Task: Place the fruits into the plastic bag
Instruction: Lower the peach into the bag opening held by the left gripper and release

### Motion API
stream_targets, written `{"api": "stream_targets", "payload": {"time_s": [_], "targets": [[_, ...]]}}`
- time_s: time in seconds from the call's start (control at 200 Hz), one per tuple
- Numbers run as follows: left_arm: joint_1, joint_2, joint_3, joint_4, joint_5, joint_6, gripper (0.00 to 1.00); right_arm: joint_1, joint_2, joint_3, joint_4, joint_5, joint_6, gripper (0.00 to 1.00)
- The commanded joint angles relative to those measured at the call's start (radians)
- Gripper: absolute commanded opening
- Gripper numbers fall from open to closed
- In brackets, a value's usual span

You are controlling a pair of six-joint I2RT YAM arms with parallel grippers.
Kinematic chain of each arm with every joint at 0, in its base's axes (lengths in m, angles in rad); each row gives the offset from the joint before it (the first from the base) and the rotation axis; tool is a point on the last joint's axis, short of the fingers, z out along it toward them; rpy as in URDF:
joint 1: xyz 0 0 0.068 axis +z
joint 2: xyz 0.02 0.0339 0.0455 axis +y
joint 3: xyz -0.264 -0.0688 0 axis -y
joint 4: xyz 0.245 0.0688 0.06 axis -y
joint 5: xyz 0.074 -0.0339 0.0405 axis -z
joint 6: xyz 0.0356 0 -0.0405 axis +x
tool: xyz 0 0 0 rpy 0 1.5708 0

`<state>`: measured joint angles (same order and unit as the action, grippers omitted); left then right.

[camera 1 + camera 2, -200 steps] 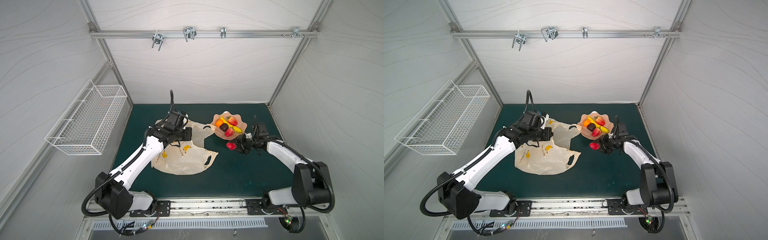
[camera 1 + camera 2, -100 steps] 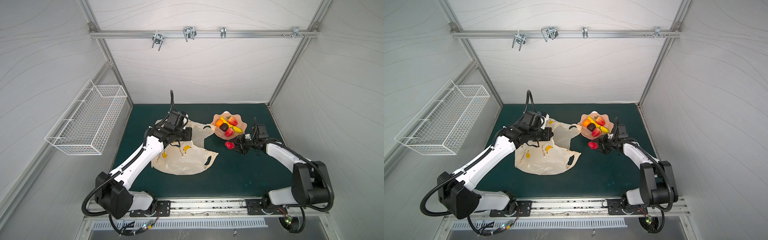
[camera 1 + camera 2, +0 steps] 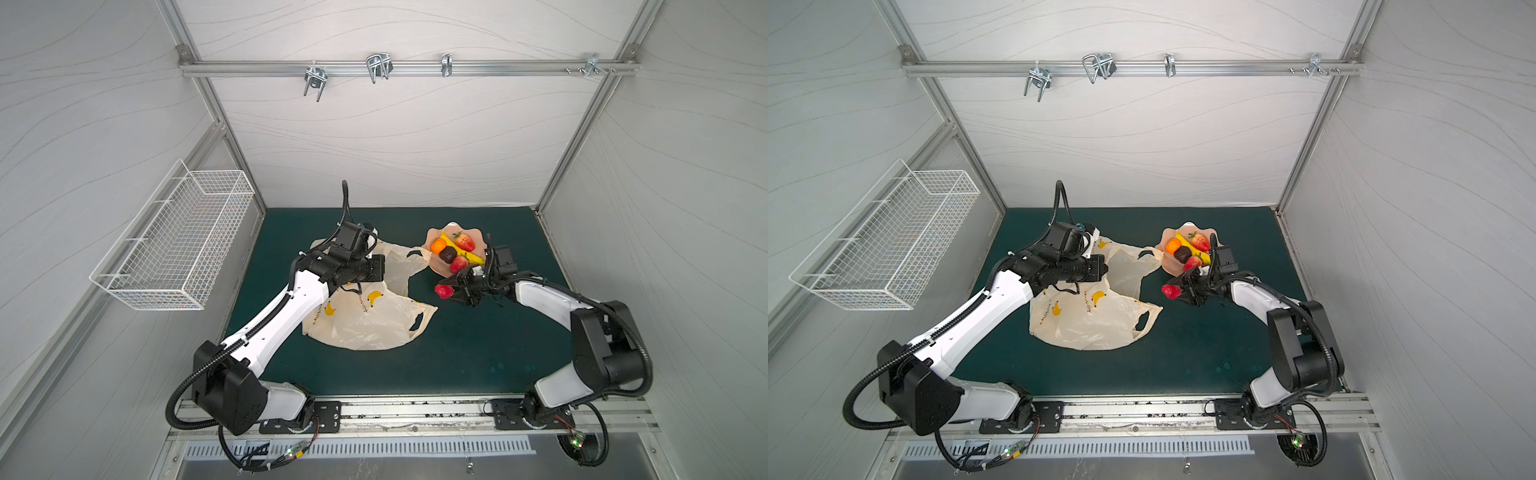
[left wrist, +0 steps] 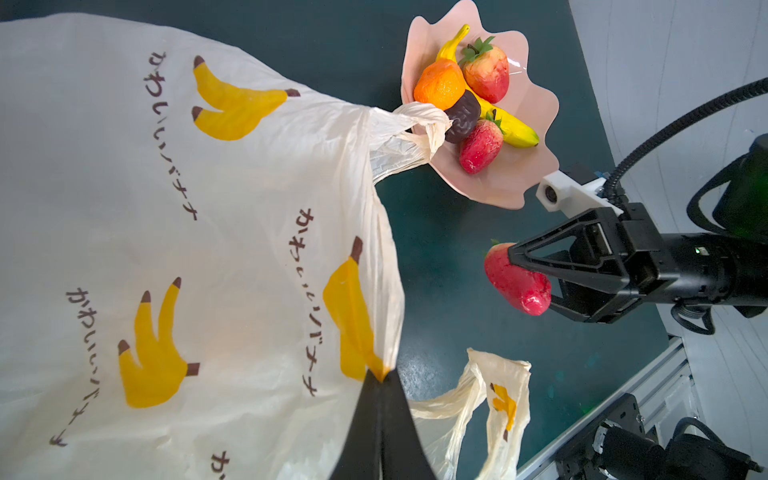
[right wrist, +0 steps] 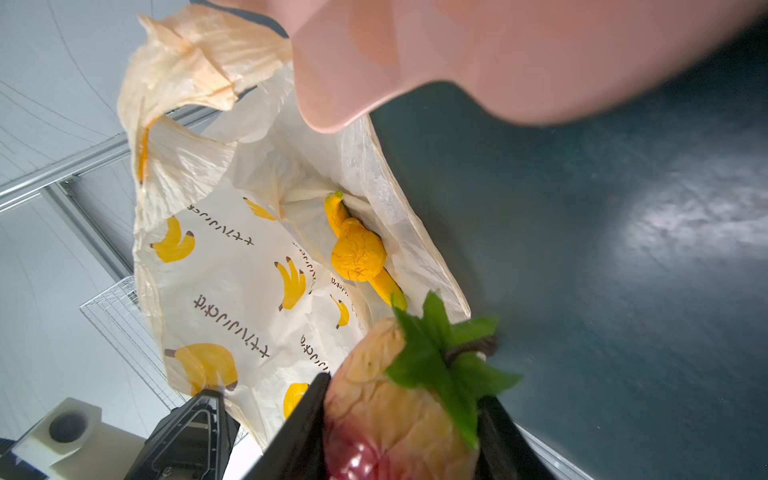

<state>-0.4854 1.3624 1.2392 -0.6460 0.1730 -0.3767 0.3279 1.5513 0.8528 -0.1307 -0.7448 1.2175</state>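
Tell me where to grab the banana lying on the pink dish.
I'd take the banana by its bare blunt end near the dish rim, coming from above and closing across its narrow width. The orange, dark piece and a strawberry crowd its middle.

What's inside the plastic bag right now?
Through the open mouth of the plastic bag, the right wrist view shows a yellow lemon covering the middle of a banana. Anything deeper is hidden by the bag's printed film.
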Motion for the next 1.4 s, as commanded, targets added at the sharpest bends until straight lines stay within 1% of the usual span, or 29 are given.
{"api": "stream_targets", "payload": {"time_s": [0.0,0.145,0.46,0.605,0.74,0.88,1.111,1.396], "targets": [[-0.001,0.009,0.055,0.024,0.007,0.002,0.0,0.033,0.041,0.036,0.065,-0.01,0.054,0.37],[-0.001,0.01,0.056,0.025,0.006,-0.001,0.0,0.073,0.093,0.051,0.13,-0.015,0.099,0.36],[-0.002,0.018,0.064,0.029,0.008,-0.009,0.0,0.195,0.214,0.143,0.179,-0.018,0.133,0.36],[-0.008,0.023,0.067,0.029,0.004,-0.008,0.0,0.262,0.277,0.217,0.183,-0.024,0.14,0.36],[-0.013,0.032,0.077,0.03,0.001,-0.007,0.0,0.327,0.35,0.286,0.216,-0.041,0.182,0.36],[-0.019,0.041,0.087,0.029,-0.001,-0.005,0.0,0.381,0.422,0.367,0.213,-0.053,0.192,0.36],[-0.022,0.048,0.095,0.031,-0.001,-0.005,0.0,0.416,0.516,0.466,0.206,-0.063,0.212,0.37],[-0.025,0.056,0.098,0.034,0.003,-0.004,0.0,0.454,0.61,0.539,0.238,-0.086,0.262,0.38]]}}
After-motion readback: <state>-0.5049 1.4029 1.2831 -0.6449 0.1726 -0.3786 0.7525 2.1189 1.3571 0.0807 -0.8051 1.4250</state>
